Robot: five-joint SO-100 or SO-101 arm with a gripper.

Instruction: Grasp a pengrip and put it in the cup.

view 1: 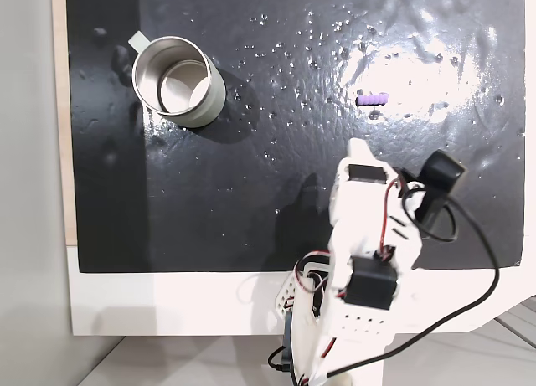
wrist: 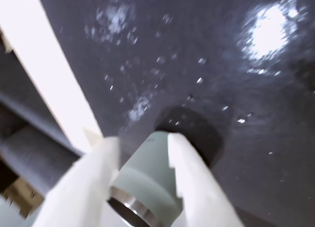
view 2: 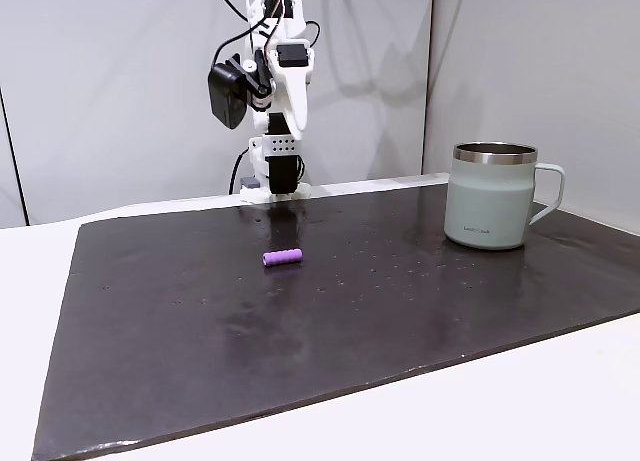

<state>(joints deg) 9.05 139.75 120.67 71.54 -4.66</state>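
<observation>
**Arm folded at the back, pengrip waiting on the mat**

You are looking at a white counter (view 2: 560, 391) carrying a large black mat (view 2: 350, 311), its surface glinting with wet-looking specks. Your arm (view 2: 272, 91) is standing folded up at its base by the mat's far edge in a fixed view, well apart from both task things.

The cup (view 2: 492, 196) is sitting upright near the mat's right side in that view, handle pointing away from the arm; from above, it (view 1: 177, 82) is showing a bare silver inside, with nothing in it.

In the wrist view the claw (wrist: 142, 143) is hanging with its two white fingers slightly apart, clamping nothing, and the cup's pale wall is showing in the gap between them, lower down.

The pengrip (view 2: 282, 256) is lying on its side on the mat, between the arm's base and the front edge, far from the cup; from above, it (view 1: 371, 98) is sitting close beside a bright glare patch.

By my reading, you are at the very start: the reach is not begun. Next you are needing to swing toward the pengrip, spread the fingers wider, line them across its short axis, and lower onto the mat.
</observation>
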